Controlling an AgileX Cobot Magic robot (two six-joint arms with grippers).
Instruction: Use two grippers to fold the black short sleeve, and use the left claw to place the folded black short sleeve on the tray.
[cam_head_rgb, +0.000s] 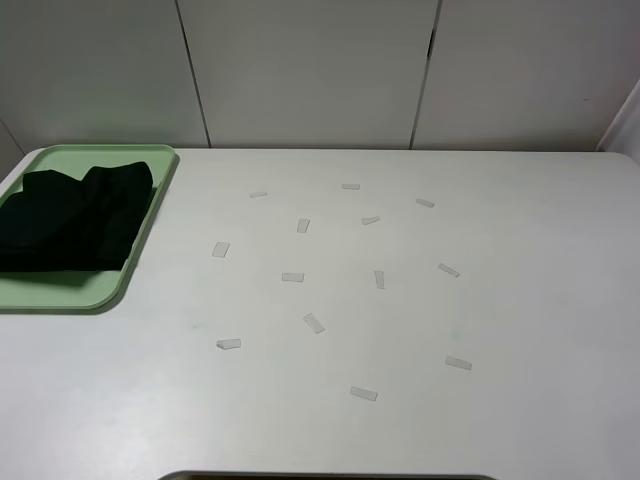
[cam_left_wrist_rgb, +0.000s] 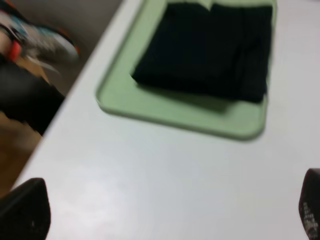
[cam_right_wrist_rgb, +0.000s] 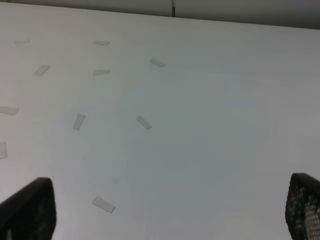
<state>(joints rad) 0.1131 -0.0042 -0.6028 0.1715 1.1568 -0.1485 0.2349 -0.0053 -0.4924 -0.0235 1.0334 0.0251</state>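
The folded black short sleeve (cam_head_rgb: 75, 218) lies on the light green tray (cam_head_rgb: 140, 235) at the far left of the white table. It also shows in the left wrist view (cam_left_wrist_rgb: 205, 50), resting on the tray (cam_left_wrist_rgb: 175, 112). My left gripper (cam_left_wrist_rgb: 170, 212) is open and empty, back from the tray over bare table. My right gripper (cam_right_wrist_rgb: 170, 210) is open and empty over the right part of the table. Neither arm shows in the exterior high view.
Several small strips of clear tape (cam_head_rgb: 314, 322) are stuck across the middle of the table (cam_head_rgb: 520, 300), also in the right wrist view (cam_right_wrist_rgb: 143, 122). The table's left edge (cam_left_wrist_rgb: 70, 100) runs beside the tray, with floor and clutter beyond it.
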